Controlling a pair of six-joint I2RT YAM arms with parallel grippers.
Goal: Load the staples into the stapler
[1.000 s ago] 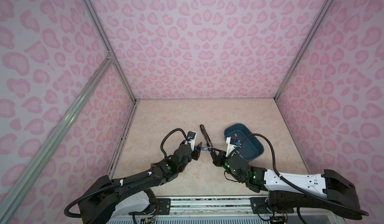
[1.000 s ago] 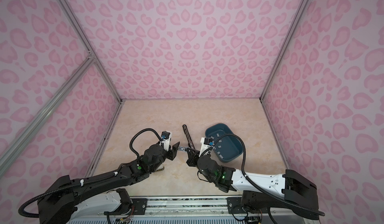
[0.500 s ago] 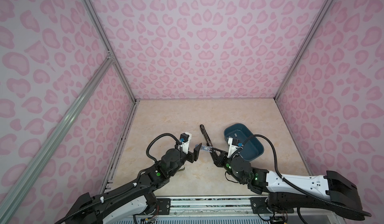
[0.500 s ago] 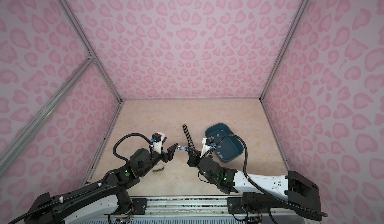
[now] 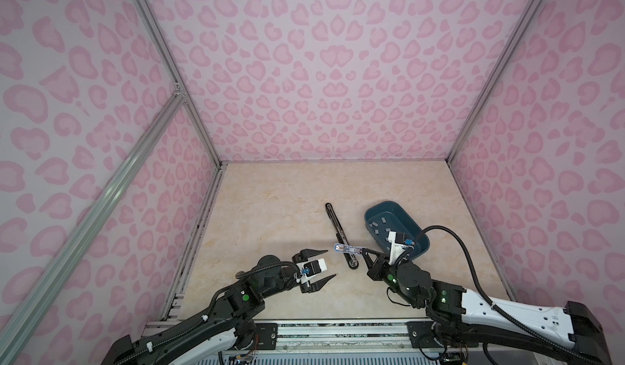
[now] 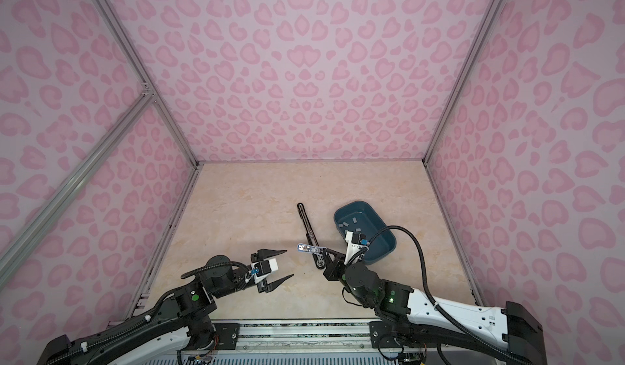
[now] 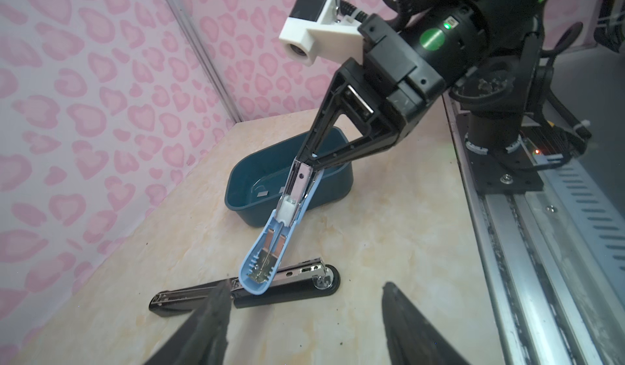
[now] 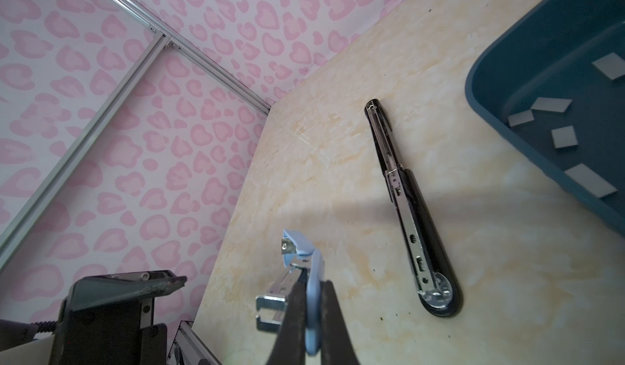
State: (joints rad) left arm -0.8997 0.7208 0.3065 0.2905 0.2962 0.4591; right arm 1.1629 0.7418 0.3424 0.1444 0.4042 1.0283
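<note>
A small light-blue stapler (image 5: 345, 249) (image 6: 306, 248) hangs above the table, hinged open, with my right gripper (image 5: 363, 252) (image 8: 313, 283) shut on its blue body (image 8: 313, 268). Its metal magazine (image 7: 297, 184) shows in the left wrist view. My left gripper (image 5: 331, 263) (image 6: 290, 263) (image 7: 304, 287) stands open and empty a short way left of it, touching nothing. A black stapler (image 5: 340, 234) (image 8: 406, 204) lies unfolded flat on the table. The staples (image 5: 380, 223) (image 8: 551, 104), several pale grey strips, lie in a dark blue tray (image 5: 411, 216) (image 8: 487, 109).
The tray sits right of the black stapler, close behind my right wrist. Pink patterned walls (image 5: 321, 75) close in the beige table (image 5: 270, 211) on three sides. A metal rail (image 5: 338, 329) runs along the front edge.
My left gripper has drawn back from the blue stapler toward the front and now stands wider open. The right gripper has moved the blue stapler a little to the right and front.
</note>
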